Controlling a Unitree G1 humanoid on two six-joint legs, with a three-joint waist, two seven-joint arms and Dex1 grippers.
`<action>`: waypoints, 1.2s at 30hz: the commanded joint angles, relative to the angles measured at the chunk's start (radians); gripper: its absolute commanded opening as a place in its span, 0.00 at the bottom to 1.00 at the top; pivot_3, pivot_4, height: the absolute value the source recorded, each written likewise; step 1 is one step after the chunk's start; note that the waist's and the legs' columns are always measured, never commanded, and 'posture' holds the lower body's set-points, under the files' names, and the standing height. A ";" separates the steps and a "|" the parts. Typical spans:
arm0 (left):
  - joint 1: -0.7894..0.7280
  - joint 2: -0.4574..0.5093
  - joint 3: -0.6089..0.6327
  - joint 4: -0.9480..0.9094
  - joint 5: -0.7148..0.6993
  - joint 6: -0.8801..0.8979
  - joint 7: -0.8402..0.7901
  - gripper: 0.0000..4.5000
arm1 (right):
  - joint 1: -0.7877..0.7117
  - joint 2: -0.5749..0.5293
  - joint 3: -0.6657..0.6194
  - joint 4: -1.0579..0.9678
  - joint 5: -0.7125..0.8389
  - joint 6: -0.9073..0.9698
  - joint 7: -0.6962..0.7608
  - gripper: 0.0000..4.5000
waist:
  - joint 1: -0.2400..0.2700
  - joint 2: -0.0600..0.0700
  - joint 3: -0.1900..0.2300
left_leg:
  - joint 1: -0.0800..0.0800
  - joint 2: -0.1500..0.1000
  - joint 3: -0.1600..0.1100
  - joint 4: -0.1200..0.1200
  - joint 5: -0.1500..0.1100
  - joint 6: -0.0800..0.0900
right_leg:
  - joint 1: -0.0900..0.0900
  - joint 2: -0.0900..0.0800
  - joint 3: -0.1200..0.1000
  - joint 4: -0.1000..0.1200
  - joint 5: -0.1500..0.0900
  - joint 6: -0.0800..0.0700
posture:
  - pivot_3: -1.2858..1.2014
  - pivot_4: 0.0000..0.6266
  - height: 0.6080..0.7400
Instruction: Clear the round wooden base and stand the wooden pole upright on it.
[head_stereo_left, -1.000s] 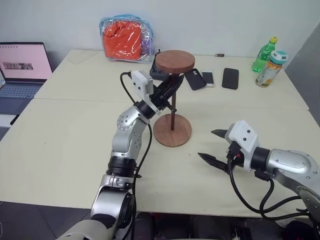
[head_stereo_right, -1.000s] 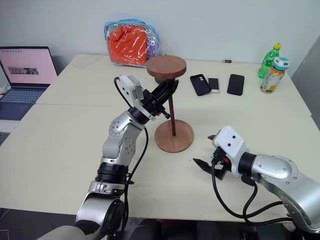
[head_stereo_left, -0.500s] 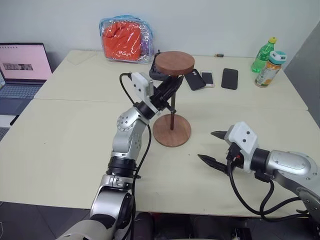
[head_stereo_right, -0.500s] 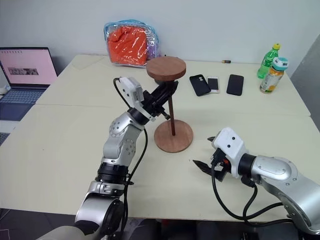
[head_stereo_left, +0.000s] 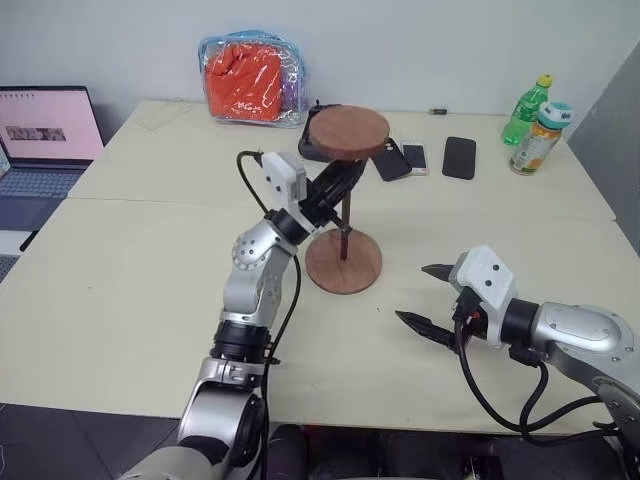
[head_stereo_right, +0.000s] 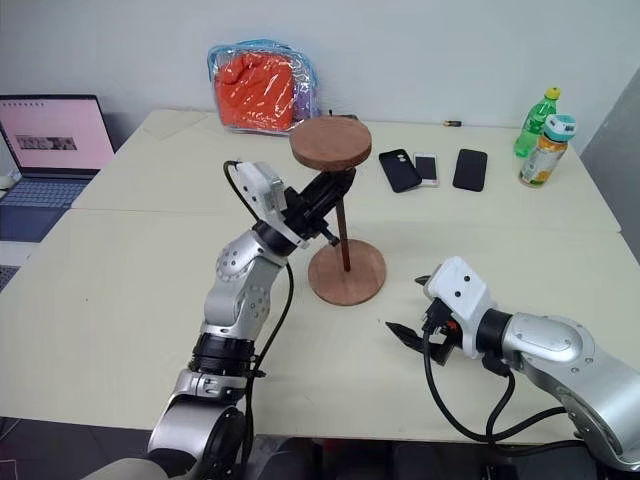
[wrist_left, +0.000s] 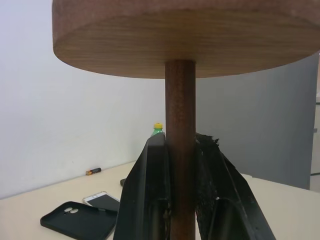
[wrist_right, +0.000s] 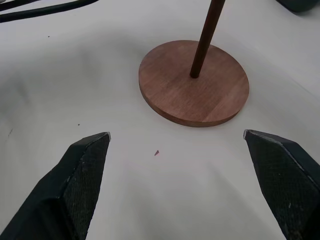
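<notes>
Reddish-brown round wooden base (head_stereo_left: 344, 262), dark-brown wooden pole (head_stereo_left: 345, 222), orange bag (head_stereo_left: 251, 76), green bottle (head_stereo_left: 527, 110).

Left gripper (head_stereo_left: 338, 186) raised, clamped; right gripper (head_stereo_left: 427, 296) low, spread.

Right end effector (wrist_right: 180, 187): two black fingers (wrist_right: 82, 172) spread wide apart, nothing btwn them, hovering over pale table (wrist_right: 75, 85). Ahead of the fingertips, round wooden base (wrist_right: 194, 82) lies flat on table. Wooden pole (wrist_right: 207, 31) stands in its centre, leaning slightly. Black cables (wrist_right: 45, 5) at far edge.
</notes>
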 joint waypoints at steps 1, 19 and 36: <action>0.042 0.019 -0.019 0.008 0.041 0.026 0.019 0.06 | -0.024 0.035 -0.050 -0.029 0.052 0.014 -0.025 1.00 | 0.000 0.000 0.000 | 0.000 0.000 0.000 0.000 0.000 0.000 | 0.000 0.000 0.000 0.000 0.000 0.000 | 0.52 0.24 1.00; 0.059 0.068 -0.030 0.155 0.102 -0.002 0.077 0.06 | -0.059 0.044 -0.077 -0.026 0.117 0.058 -0.071 1.00 | -0.008 0.004 -0.018 | 0.017 0.000 0.000 -0.005 -0.001 0.002 | 0.017 0.005 0.000 -0.006 0.000 0.000 | 0.52 0.24 1.00; 0.120 0.083 0.003 0.131 0.072 0.003 0.167 0.06 | -0.064 0.031 -0.060 -0.015 0.092 0.040 -0.059 1.00 | -0.026 0.009 -0.026 | 0.018 0.002 0.000 -0.006 -0.001 0.002 | 0.018 0.008 0.002 -0.006 0.000 -0.001 | 0.52 0.24 1.00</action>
